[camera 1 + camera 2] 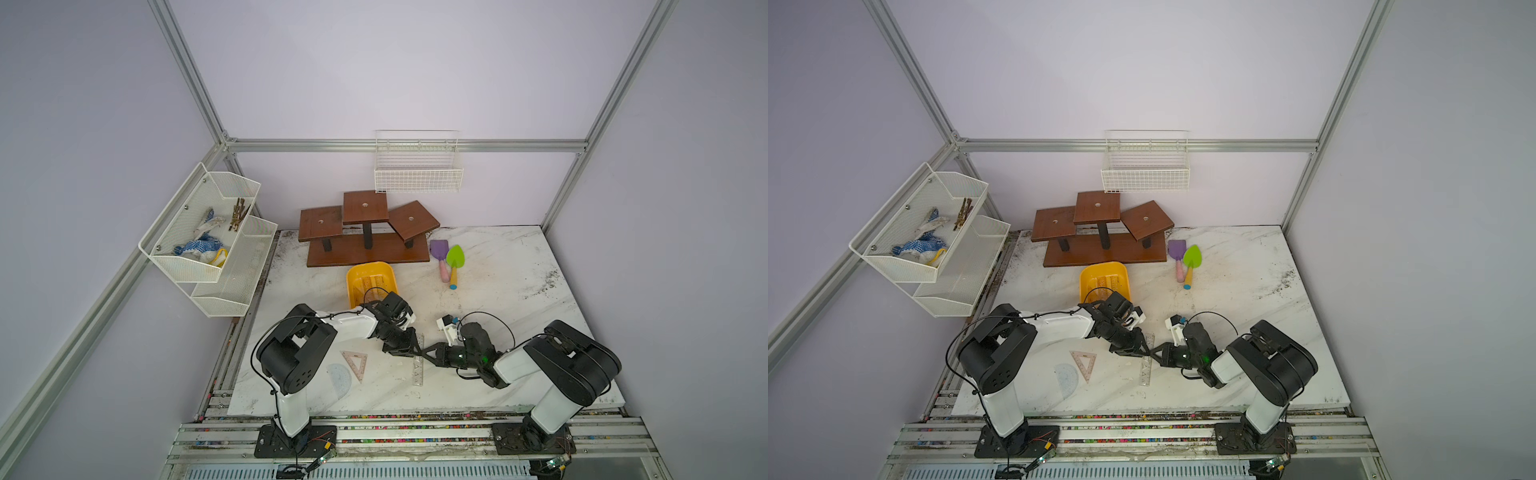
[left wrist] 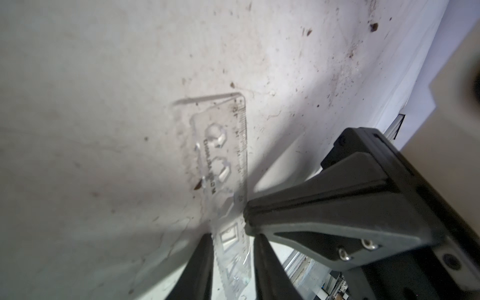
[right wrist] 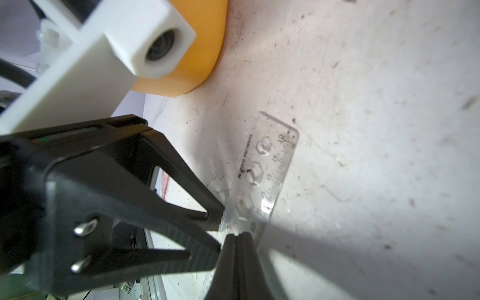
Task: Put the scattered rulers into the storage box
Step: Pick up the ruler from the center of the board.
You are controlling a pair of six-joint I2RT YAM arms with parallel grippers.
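Observation:
A clear stencil ruler (image 1: 418, 370) (image 1: 1145, 372) lies near the table's front middle. My left gripper (image 1: 416, 352) (image 2: 233, 239) straddles its width, with one finger on each long edge of the ruler (image 2: 223, 145). My right gripper (image 1: 424, 354) (image 3: 240, 235) is shut, and its tip presses against the ruler (image 3: 270, 171) beside the left fingers (image 3: 207, 207). Left of the ruler lie a pinkish set square (image 1: 356, 363) (image 1: 1084, 362) and a bluish protractor (image 1: 340, 380) (image 1: 1067, 380). The yellow storage box (image 1: 357, 276) (image 1: 1090, 274) (image 3: 200, 52) stands behind the left arm with rulers inside.
A brown wooden stand (image 1: 365, 245) is at the back. Purple (image 1: 439, 251) and green (image 1: 455, 257) toy shovels lie to its right. A white wire basket (image 1: 417, 174) hangs on the back wall, and white mesh shelves (image 1: 208, 232) hang on the left.

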